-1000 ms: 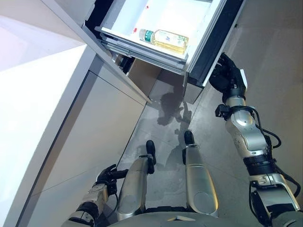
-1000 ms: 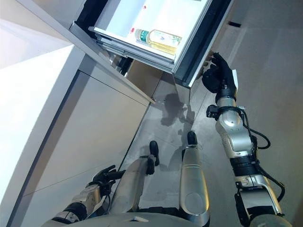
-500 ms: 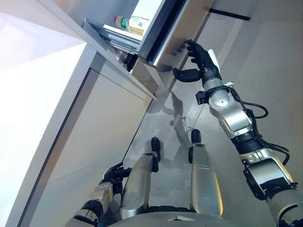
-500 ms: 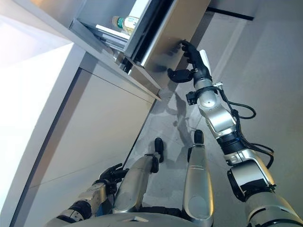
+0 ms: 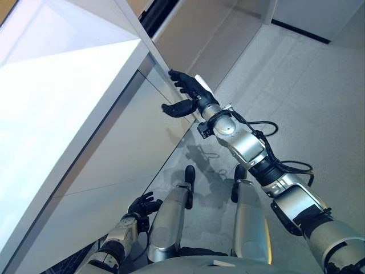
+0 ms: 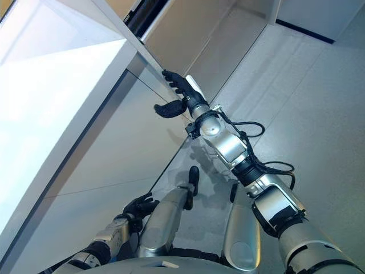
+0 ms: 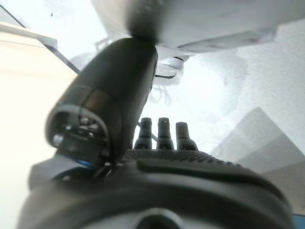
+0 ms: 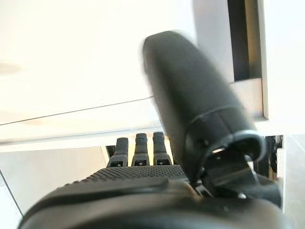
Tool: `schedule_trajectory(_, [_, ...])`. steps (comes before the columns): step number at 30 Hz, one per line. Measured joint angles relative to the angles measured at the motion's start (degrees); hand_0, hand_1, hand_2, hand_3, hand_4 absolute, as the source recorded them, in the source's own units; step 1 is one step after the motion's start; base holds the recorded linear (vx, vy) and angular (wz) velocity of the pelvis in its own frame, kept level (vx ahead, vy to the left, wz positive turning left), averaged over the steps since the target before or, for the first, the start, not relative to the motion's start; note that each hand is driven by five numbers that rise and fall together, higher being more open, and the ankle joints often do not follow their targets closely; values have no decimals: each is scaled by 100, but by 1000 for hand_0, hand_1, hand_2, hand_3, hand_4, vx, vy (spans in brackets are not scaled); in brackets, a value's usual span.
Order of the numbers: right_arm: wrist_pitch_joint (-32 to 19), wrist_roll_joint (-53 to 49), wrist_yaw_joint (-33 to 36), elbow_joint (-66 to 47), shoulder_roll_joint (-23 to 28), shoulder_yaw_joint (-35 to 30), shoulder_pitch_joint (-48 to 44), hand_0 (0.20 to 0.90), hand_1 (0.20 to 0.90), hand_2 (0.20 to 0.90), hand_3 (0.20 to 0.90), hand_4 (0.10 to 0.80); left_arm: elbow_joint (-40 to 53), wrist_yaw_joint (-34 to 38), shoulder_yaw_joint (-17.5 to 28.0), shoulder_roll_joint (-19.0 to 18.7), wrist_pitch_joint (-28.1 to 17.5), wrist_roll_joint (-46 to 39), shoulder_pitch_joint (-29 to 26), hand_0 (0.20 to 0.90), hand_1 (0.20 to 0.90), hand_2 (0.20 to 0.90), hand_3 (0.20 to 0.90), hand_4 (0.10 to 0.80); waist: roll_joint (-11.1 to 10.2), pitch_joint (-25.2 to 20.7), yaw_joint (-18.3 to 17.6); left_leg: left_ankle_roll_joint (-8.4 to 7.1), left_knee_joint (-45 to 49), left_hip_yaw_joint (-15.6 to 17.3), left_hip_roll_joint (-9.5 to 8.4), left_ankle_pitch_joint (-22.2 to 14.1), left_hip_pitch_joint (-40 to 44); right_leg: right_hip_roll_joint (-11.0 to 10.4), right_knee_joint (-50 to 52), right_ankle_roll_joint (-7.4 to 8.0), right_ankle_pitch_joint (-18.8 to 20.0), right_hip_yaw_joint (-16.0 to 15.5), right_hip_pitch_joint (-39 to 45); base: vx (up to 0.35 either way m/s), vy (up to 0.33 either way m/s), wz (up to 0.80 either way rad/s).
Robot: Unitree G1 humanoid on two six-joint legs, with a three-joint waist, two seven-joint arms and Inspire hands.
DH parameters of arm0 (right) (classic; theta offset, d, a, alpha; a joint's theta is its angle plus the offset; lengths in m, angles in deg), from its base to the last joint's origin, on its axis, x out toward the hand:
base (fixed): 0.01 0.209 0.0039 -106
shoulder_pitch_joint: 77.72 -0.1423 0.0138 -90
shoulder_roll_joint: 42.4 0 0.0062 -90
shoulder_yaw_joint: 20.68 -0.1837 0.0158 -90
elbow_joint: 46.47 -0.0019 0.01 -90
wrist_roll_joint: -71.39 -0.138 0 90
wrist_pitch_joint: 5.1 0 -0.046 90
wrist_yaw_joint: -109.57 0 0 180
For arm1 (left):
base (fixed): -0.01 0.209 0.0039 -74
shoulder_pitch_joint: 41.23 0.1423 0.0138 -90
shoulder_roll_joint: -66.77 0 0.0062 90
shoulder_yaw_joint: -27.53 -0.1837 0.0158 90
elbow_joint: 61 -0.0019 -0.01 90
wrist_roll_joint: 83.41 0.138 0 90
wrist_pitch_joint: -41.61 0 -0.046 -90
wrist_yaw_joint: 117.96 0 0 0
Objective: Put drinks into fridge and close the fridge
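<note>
Fingers of the right hand (image 5: 185, 94) lay straight against the fridge front (image 5: 194, 31), pushing along its face; the left hand (image 5: 142, 204) hung low, loosely open.

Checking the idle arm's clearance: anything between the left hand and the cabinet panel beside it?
Nothing: left eye view shows the left hand right over the edge of the cabinet panel.

We look down on a pale grey tiled floor (image 5: 319, 108). A bright white countertop (image 5: 51, 108) fills our left, with grey cabinet panels (image 5: 114, 165) below its edge. A dark baseboard (image 5: 299, 31) lines the far wall.
</note>
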Motion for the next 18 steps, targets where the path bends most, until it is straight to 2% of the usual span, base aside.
schedule_trajectory(7, [-41,4,174,17,42,-12,-18,900,900,900,900,800,23,-4,0,0,4,8,-4,900,900,900,900,800,1,-1,30,12,-1,-70,3,13,4,4,-1,-26,-17,-55,24,-2,-5,3])
schedule_trajectory(11, [-177,19,535,30,97,-16,-18,900,900,900,900,800,115,12,0,0,6,26,-8,900,900,900,900,800,0,-1,70,-60,-23,-83,3,58,71,-2,-38,-29,-17,-73,92,-1,-4,1])
schedule_trajectory(16, [-662,0,942,92,170,-201,47,900,900,900,900,800,142,110,4,6,49,30,0,900,900,900,900,800,-1,-3,61,-55,-248,-125,43,59,513,7,-343,-23,-14,-195,617,47,-58,6])
schedule_trajectory(18, [-954,-31,1127,-2,176,-567,224,900,900,900,900,800,191,265,7,7,185,29,0,900,900,900,900,800,-17,-21,25,-72,-390,-111,64,47,719,27,-550,21,13,-213,866,91,-91,-2])
